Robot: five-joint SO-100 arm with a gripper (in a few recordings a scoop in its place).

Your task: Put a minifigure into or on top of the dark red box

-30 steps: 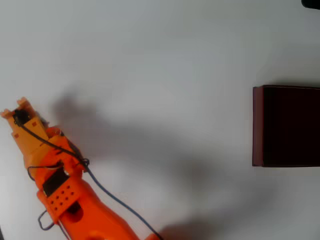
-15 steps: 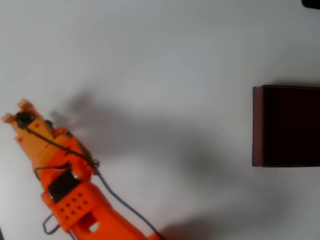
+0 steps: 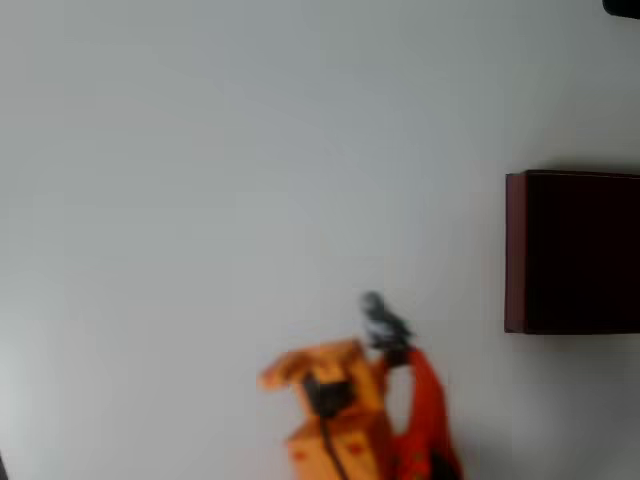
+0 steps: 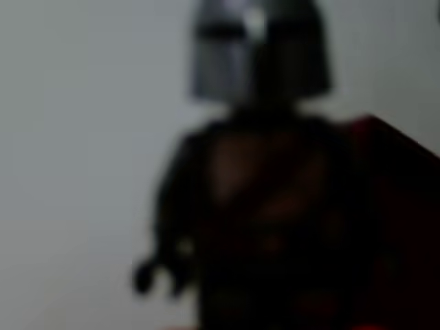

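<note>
Pick done: end effector (image 3: 390, 350) clamped on minifigure (image 3: 381, 318), lifted off bench (image 3: 250, 150), helmet pointing ~11 o'clock. Dark red box (image 3: 515, 250) well apart at ~2 o'clock. Left: carry over, drop in.

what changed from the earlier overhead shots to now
The arm swung from the left edge of the overhead view to the bottom middle, nearer the dark red box. The gripper now carries the minifigure, which fills the wrist view close up; the jaws themselves are hard to make out. The box stayed put at the right edge, on the white table.
</note>
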